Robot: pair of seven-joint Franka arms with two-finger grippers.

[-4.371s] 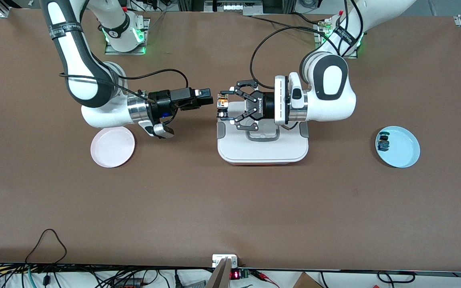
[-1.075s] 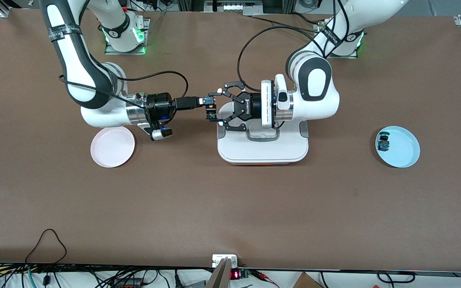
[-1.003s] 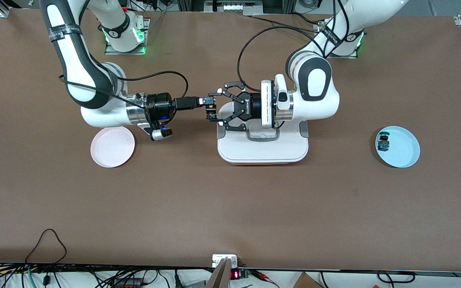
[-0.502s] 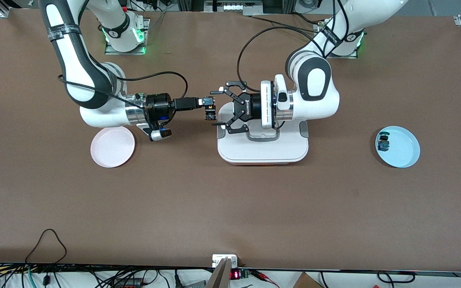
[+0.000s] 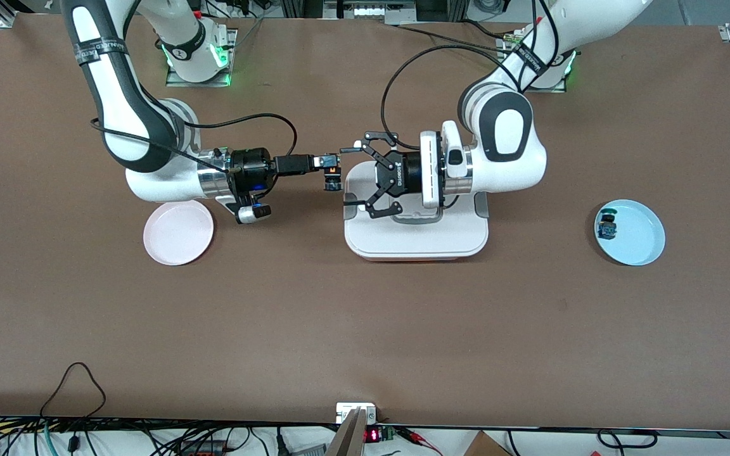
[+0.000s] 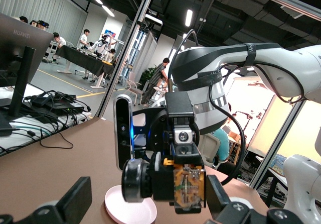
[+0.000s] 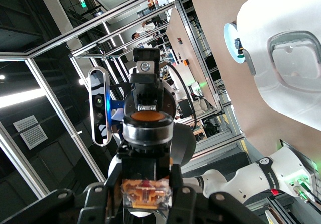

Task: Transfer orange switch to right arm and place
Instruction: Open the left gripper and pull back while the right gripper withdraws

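The orange switch (image 5: 332,180), a stubby black part with an amber block, hangs above the table between the two hands. My right gripper (image 5: 329,164), slim and black past a silver cuff, is shut on it. In the right wrist view the amber block (image 7: 148,192) sits clamped between the right gripper's (image 7: 146,198) fingers. My left gripper (image 5: 346,177), the claw-like one, stands open just clear of the switch, over the edge of the white lidded box (image 5: 416,244). In the left wrist view the switch (image 6: 188,185) floats between the spread fingers (image 6: 74,204) without touching them.
A pink plate (image 5: 178,233) lies on the table under the right arm's wrist. A light-blue plate (image 5: 640,237) near the left arm's end holds a small blue-and-green component (image 5: 607,226). Cables run along the table edge nearest the front camera.
The left gripper has opened, let go of the switch and drawn back a little toward its own base. The right gripper has closed on the switch, barely moving.
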